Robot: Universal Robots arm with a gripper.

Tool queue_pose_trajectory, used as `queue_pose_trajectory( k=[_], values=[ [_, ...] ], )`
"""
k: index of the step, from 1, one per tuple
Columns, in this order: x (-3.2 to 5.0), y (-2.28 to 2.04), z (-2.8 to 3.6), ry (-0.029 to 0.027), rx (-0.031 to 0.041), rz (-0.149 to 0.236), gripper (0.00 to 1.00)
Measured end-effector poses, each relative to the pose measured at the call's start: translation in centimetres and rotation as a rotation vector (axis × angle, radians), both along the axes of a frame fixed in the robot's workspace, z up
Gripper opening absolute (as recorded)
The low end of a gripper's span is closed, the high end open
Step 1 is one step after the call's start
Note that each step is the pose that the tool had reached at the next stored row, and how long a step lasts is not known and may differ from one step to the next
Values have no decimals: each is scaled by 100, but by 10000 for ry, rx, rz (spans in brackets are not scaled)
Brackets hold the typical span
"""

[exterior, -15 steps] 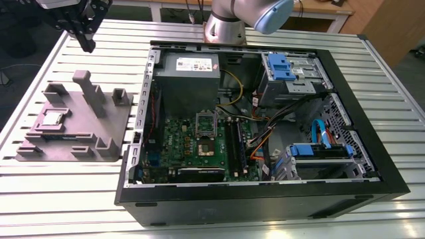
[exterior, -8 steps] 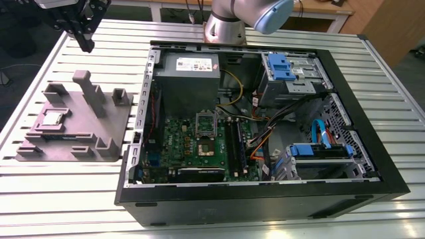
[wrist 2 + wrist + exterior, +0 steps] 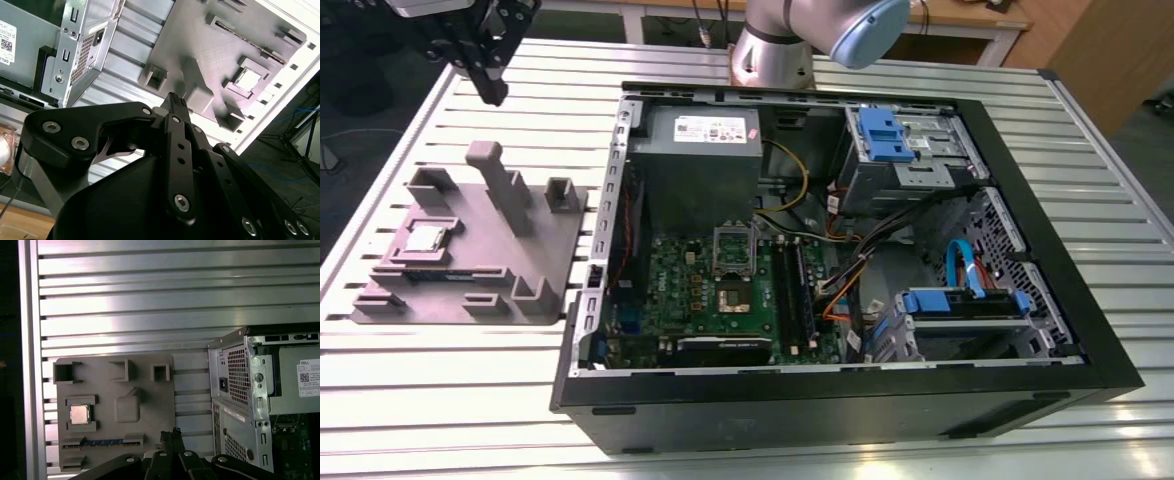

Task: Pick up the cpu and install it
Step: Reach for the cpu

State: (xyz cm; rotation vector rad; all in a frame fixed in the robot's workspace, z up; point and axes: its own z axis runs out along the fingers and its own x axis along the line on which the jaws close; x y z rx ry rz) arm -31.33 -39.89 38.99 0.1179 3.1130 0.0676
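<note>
here, one small square silver-gray cpu (image 3: 427,240) lies in a recess of the one gray plastic fixture plate (image 3: 558,255), beside one open black computer case (image 3: 854,400), while the single black gripper (image 3: 492,94) hovers nearby, closed on nothing.

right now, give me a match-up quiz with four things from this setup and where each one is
1 cpu
2 pincer
3 power supply box
4 gray tray

a inside the computer case
b on the slatted table, beside the case
c in a pocket of the gray tray
d in the air above the table

Pairs: 1-c, 2-d, 3-a, 4-b
</note>
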Motion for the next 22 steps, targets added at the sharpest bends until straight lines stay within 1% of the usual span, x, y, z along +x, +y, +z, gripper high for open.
queue_pose_trajectory(
  k=[22],
  values=[
    [-54,0,0,0,-1,-1,11]
  ],
)
